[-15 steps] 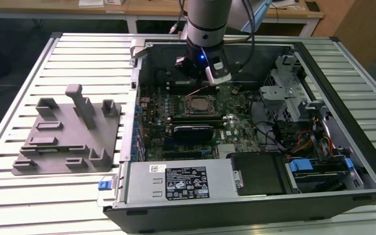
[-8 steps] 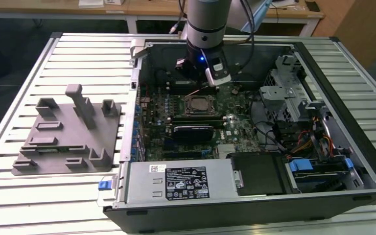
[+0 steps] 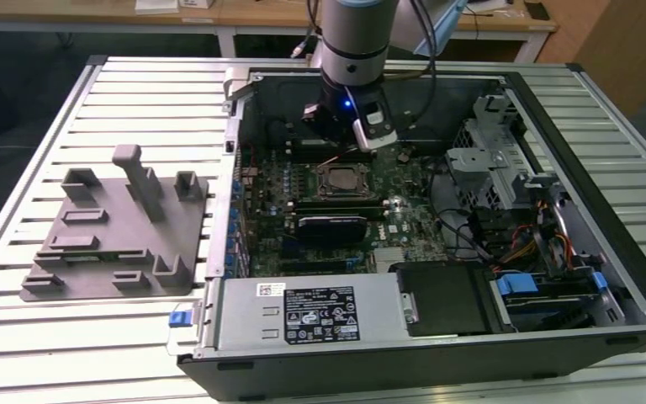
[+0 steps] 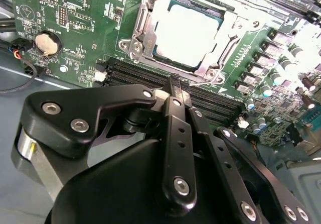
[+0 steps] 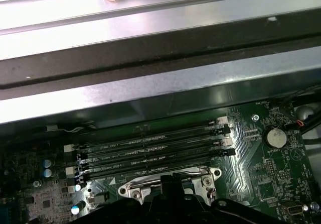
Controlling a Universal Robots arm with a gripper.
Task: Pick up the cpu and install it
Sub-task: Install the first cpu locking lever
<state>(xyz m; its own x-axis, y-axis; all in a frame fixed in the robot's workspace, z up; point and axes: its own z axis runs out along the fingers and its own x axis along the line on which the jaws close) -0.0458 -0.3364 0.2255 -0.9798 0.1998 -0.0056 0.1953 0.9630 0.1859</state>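
The cpu (image 4: 188,35), a flat square chip with a shiny silver top, lies in the motherboard socket (image 4: 143,33) inside the metal frame. In the exterior view the cpu (image 3: 341,178) sits mid-board in the open computer case. My gripper (image 4: 174,83) hangs just above the memory slots (image 4: 135,76) beside the socket, with its black fingers (image 4: 176,133) pressed together and nothing between them. In the exterior view the gripper (image 3: 343,141) is a little behind the socket, over the board. The first wrist view shows the socket frame (image 5: 173,180) and the memory slots (image 5: 150,153).
A grey plastic fixture block (image 3: 121,227) stands on the slatted table at the exterior view's left. The case walls (image 3: 233,168) ring the board. A drive cage (image 3: 497,160), cables (image 3: 525,244) and a power supply (image 3: 312,316) crowd the case's right and front.
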